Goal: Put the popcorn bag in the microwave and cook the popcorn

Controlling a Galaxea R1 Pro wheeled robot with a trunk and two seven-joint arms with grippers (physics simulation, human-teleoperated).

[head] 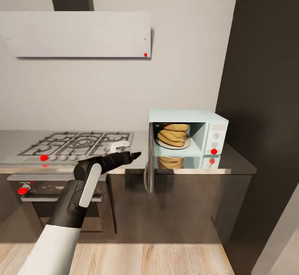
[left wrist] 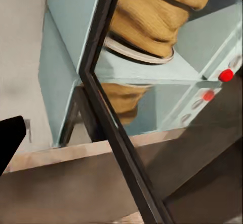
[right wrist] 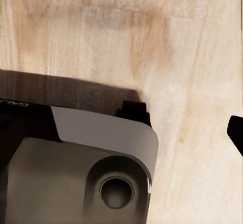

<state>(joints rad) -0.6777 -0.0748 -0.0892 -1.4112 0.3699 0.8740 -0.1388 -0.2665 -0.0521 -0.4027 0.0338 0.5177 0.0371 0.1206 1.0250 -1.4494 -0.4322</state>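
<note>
The pale blue microwave (head: 216, 126) stands on the grey countertop (head: 234, 164) with its door (head: 148, 168) swung wide open, edge-on to me. Inside, the mustard-tan popcorn bag (head: 173, 135) sits on a white plate (head: 185, 144); the popcorn cannot be seen. My left gripper (head: 136, 155) hovers open just left of the door's edge, holding nothing. In the left wrist view the bag (left wrist: 152, 21) and the door's dark frame (left wrist: 109, 112) are close, with one black finger (left wrist: 10, 138) at the side. One finger (right wrist: 236, 133) of my right gripper hangs over the floor; the gripper looks open.
A gas hob (head: 79, 142) lies left of the microwave, a black oven (head: 41, 194) beneath it and a white hood (head: 79, 34) above. A tall dark cabinet (head: 265, 100) closes off the right. Light wood floor (head: 145, 258) runs in front; my base (right wrist: 76, 158) shows below the right arm.
</note>
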